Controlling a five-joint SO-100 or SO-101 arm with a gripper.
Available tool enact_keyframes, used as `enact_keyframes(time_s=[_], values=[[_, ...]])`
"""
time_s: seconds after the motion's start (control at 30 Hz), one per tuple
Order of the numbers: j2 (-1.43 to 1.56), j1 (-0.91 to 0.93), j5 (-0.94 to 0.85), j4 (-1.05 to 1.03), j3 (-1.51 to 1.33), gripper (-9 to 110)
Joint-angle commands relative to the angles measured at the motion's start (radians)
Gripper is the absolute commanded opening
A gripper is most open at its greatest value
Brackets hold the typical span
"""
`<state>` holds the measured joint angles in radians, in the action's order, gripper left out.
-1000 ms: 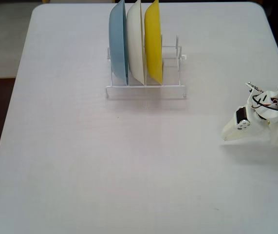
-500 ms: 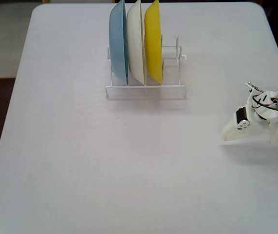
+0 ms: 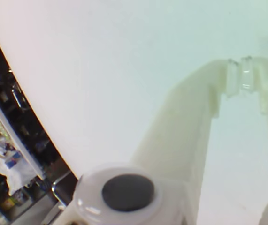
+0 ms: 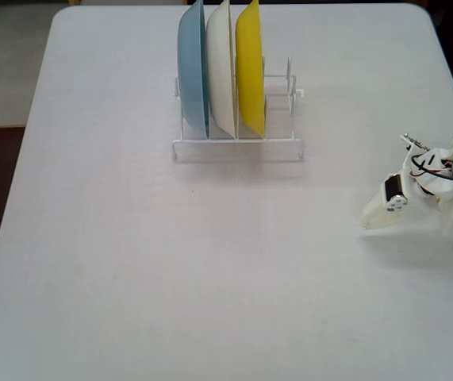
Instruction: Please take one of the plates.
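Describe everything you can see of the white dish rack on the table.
The dish rack is a thin white wire frame with a flat base bar in front and upright prongs. It stands on the white table, far from the gripper. Its left slots hold three plates on edge: blue plate, white plate, yellow plate. The right slots are empty.

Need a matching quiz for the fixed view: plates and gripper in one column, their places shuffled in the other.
Things:
1. blue plate
2. white plate
3. yellow plate
4. gripper

Places, as the fixed view shows them:
A. middle of the three plates
B. by the right edge of the table, apart from the rack
C. leftmost in the rack
D. rightmost plate, with empty rack slots to its right

Pairs: 1-C, 2-A, 3-D, 4-B
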<state>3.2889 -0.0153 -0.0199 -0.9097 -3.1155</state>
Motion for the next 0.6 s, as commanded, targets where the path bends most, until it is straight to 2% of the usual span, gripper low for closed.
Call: enact_keyframes(time_s=[0.0,0.57], values=[[0.023,-0.003,-0.005,0.006,0.063,0],[0.023,-0.005,-0.043,0.032,0.058,0]])
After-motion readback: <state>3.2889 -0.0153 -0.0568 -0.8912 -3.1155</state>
